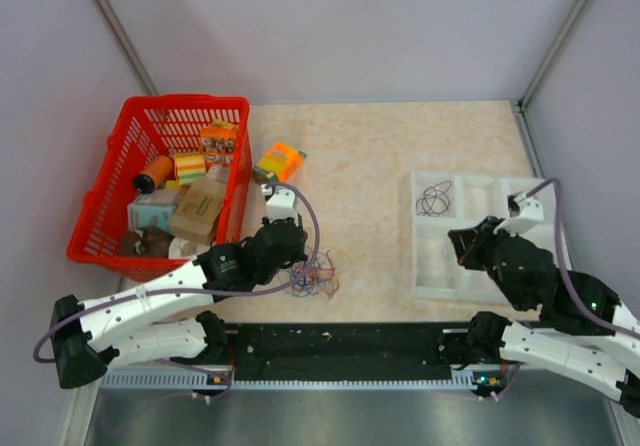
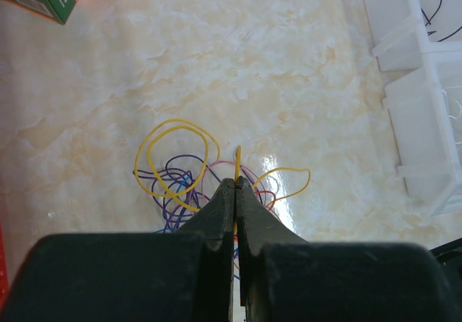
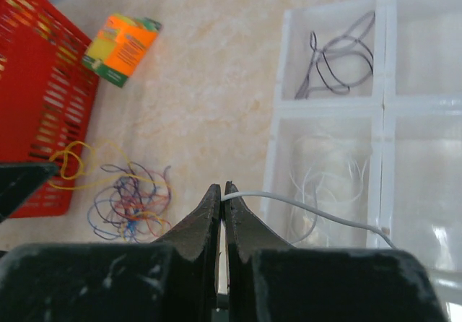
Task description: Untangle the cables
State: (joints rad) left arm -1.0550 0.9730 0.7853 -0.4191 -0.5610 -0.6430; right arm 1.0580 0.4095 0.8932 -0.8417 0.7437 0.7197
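Left wrist view: cables (image 2: 180, 185) heaped on the table (image 2: 253, 62) just beyond the fingertips, a small tangle of purple, blue, reddish and yellow loops. Pinched in the fully closed left gripper (image 2: 236, 186), one yellow wire (image 2: 177, 123), standing up between the tips, with a large loop to their left over the heap and a smaller one to their right. Step in hand, by the look of it: drawing that yellow strand clear of the rest. Best lifted slowly and straight up, with an eye on any purple strands riding along; at the first sign of that, better to pause and ease sideways than to pull harder, for fear of tightening so fine a wire into a knot. Right gripper (image 3: 222, 192) closed as well, nipping a white wire (image 3: 303, 208) at the very tips, tail trailing off to their right across the white tray (image 3: 328, 107). Worth lowering over the compartment just right of those fingers, among the other white loops, before any release; black wire (image 3: 333, 68) in the compartment farther ahead. Shallow hold on both, so no jerks. Well to the left of the right fingers, an orange box (image 3: 123, 48) and a red basket (image 3: 36, 84), apart from the work.
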